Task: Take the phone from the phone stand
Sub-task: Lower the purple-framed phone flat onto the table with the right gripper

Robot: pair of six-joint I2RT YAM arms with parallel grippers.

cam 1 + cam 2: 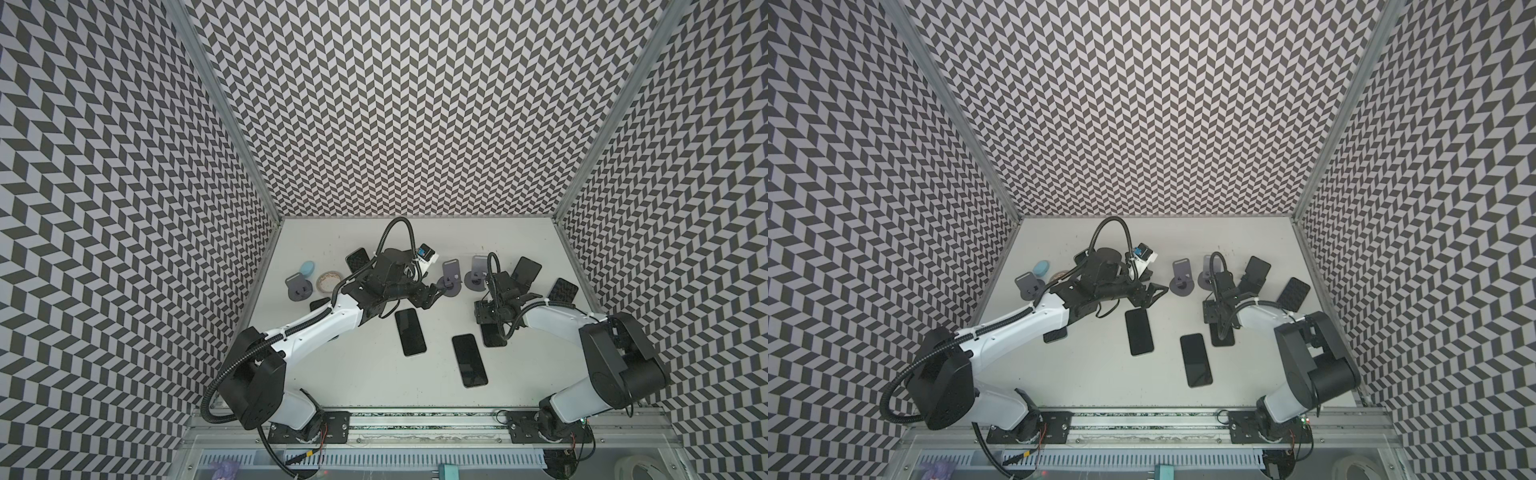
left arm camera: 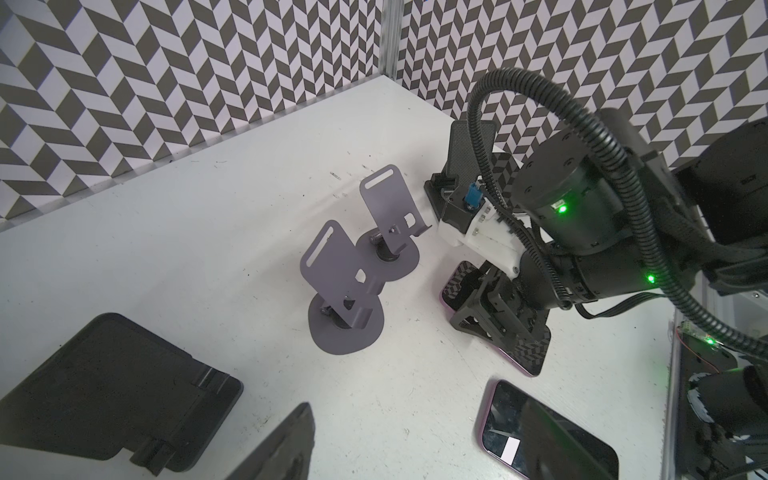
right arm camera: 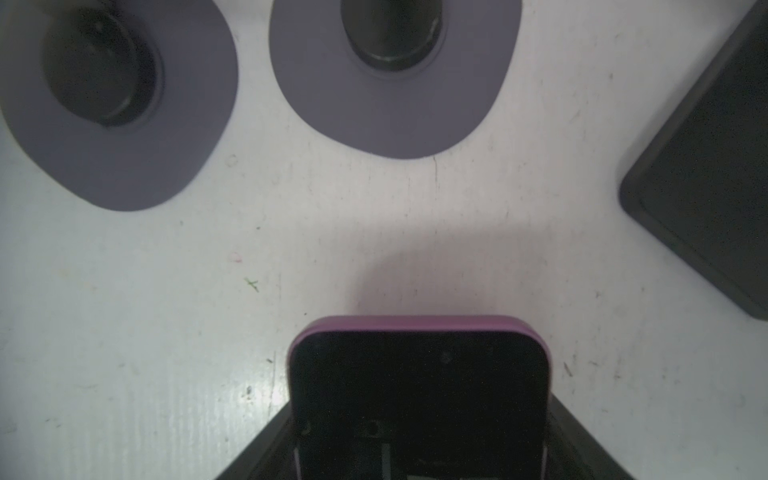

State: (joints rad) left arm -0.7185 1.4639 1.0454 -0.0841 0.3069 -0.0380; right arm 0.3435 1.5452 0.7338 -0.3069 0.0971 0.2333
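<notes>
No readable text or numbers, none on phone (image 3: 419, 395) or phone stand (image 2: 332, 266)

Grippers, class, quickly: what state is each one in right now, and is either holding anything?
Left gripper: open, holding nothing.
Right gripper: closed on the purple phone.

Purple-edged phone (image 3: 417, 395) near grey phone stand (image 3: 390, 112)

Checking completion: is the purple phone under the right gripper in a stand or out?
Out: purple phone lies flat on the table, apart from both empty grey stands.
</notes>
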